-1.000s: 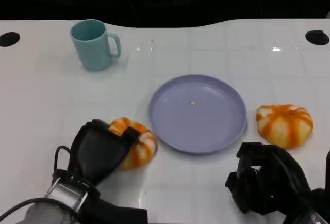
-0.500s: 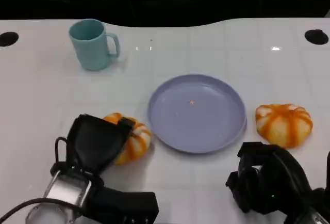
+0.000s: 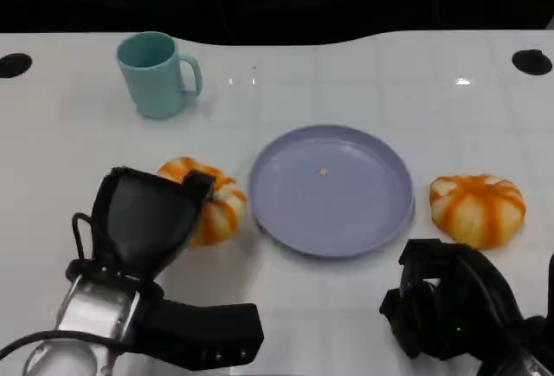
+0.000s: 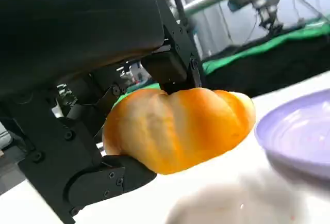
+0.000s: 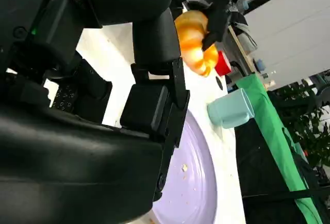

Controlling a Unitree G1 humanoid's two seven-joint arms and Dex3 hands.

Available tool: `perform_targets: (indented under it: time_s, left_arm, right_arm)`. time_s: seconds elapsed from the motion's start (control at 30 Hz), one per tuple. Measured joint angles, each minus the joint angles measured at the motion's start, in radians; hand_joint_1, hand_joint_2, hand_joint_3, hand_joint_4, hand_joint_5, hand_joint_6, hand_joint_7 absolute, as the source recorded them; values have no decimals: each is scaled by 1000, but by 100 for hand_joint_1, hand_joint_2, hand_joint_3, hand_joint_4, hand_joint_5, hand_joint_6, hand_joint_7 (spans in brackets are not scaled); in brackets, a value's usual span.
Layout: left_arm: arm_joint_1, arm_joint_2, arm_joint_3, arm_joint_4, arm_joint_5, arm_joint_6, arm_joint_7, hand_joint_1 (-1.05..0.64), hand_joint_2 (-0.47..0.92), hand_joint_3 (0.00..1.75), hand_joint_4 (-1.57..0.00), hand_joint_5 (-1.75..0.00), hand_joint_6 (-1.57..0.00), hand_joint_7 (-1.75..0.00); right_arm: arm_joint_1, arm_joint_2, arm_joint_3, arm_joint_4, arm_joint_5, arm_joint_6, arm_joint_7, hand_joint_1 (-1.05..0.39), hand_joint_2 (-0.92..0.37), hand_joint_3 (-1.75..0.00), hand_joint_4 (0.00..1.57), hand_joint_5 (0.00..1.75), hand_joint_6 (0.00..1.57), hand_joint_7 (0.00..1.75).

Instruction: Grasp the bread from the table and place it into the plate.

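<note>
Gripping a striped orange bread roll (image 3: 210,209), the robot's left hand (image 3: 147,224) has closed around it at the near side of the white table (image 3: 363,90), just left of the lilac plate (image 3: 331,190). The left wrist camera shows the roll pinched between black fingers (image 4: 172,66) above and below, with pale tabletop and a soft shadow beneath it, which suggests it is well clear of the surface. At the near right, the right hand (image 3: 450,302) rests with its fingers curled in and nothing in them, close to a second orange roll (image 3: 478,210) that lies on the table beside the plate's right rim. The plate itself holds no bread, only a small speck near its middle. Farther back, toward the left, a teal mug (image 3: 157,74) stands upright, its handle turned toward the plate.

By the look of it, the grasp is done and the carry is in hand. The next move calls for a short sweep to the right at a height that clears the plate's raised rim, then lowering over the plate's middle before the fingers let go.
</note>
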Motion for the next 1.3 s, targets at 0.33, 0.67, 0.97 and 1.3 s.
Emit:
perform_targets:
  time_s: [0.33, 0.67, 0.97, 1.3]
  left_arm:
    - [-161, -63, 3, 161, -71, -160, 86, -38, 31, 127, -108, -175, -100, -84]
    - [-334, -189, -43, 394, -118, -258, 115, -43, 35, 130, -114, -175, -110, -58]
    - [-495, -306, -100, 693, -150, -303, 156, -40, 38, 134, -116, -175, -102, -67]
    - [-603, -395, -110, 931, -257, -350, 115, -43, 51, 91, -85, -145, -71, -86]
  right_arm:
    - [-2, 0, -3, 11, -2, -7, 0, -105, -1, -151, 147, 146, 157, 100]
    - [-1, 0, -2, 12, -3, -19, 4, -105, -4, -149, 146, 146, 156, 98]
    - [-4, -2, -3, 21, -3, -32, 10, -105, -5, -148, 145, 147, 156, 99]
    - [-5, -1, -1, 22, -5, -33, 5, -105, -2, -153, 146, 148, 157, 101]
